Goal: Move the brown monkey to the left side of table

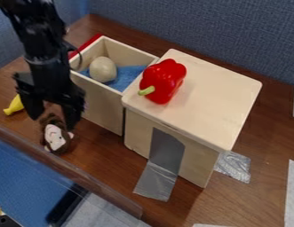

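Camera view: a brown wood-grained table (259, 144) before blue-grey fabric partitions (220, 35) bears one wooden box (211, 97), the landmark, with one red pepper (165, 80) on top and, adjoining its left side, one open compartment (101, 104) containing one beige egg-shaped object (102, 69) on blue cloth (130, 76). Left of the box, one brown monkey (56, 138) lies face up, long axis running front to back, head toward the table's near edge, beneath one hand (53, 119), its fingers apart; one yellow object (15, 105) lies farther left of the box.
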You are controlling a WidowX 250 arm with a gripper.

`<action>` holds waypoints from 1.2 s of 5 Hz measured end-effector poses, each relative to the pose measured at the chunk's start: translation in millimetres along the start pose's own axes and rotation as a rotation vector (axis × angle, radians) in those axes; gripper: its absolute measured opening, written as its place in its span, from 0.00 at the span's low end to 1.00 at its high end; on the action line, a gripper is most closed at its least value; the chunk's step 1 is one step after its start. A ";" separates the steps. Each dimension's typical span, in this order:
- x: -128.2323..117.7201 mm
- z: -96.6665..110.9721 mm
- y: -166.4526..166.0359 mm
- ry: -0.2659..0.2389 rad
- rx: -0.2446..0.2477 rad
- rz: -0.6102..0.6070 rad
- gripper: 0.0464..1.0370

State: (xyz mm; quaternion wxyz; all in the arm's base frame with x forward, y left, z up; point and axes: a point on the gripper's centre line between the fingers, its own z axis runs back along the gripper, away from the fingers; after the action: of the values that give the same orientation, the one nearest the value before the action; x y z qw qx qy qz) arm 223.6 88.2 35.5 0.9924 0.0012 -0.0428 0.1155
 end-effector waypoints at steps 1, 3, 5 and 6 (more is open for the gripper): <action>-3.7 -16.3 -4.7 0.029 0.030 -0.023 0.96; -11.8 -29.1 8.2 0.071 0.115 -0.015 0.91; -5.3 7.8 11.9 0.006 0.098 -0.011 0.33; 10.9 41.8 28.1 -0.045 0.073 0.012 0.11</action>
State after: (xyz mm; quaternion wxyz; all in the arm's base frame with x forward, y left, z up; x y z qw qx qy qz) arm 224.1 117.6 77.9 0.9897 0.0397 -0.0610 0.1230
